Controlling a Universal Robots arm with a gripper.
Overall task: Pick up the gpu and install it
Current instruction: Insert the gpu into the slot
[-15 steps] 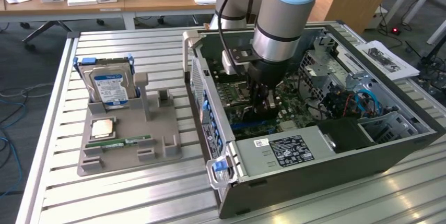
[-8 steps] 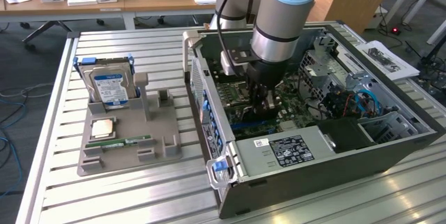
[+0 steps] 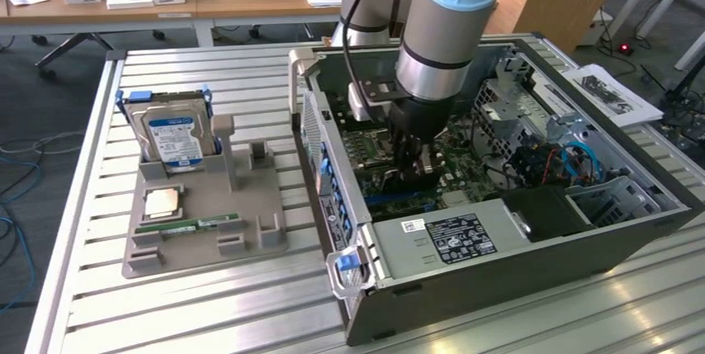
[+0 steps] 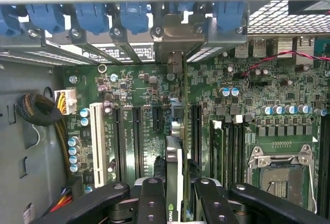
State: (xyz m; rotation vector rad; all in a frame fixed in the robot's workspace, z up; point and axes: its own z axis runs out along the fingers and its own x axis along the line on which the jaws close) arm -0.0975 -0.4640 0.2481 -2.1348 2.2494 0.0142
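Exterior view: arm reaches down into the open PC case (image 3: 617,230), gripper (image 3: 417,174) low over the motherboard (image 3: 457,168), mid-chassis. Parts tray (image 3: 198,238) on the exterior view's left holds hard drive (image 3: 174,141), CPU (image 3: 162,202) and RAM stick (image 3: 204,224); the card slot in it looks vacated. Wrist view: jaws clamped on the gpu (image 4: 175,177), held edge-on betw. the fingers (image 4: 152,198), card's lower edge over a PCIe slot (image 4: 196,123), bracket end toward the rear slot covers (image 4: 134,20). Judgement: keep card square to slot, press straight, no tilt. Clearance tight: white PCI slot (image 4: 96,141) and capacitors (image 4: 76,154) one side, CPU socket (image 4: 281,170) the other; case walls limit lateral room.
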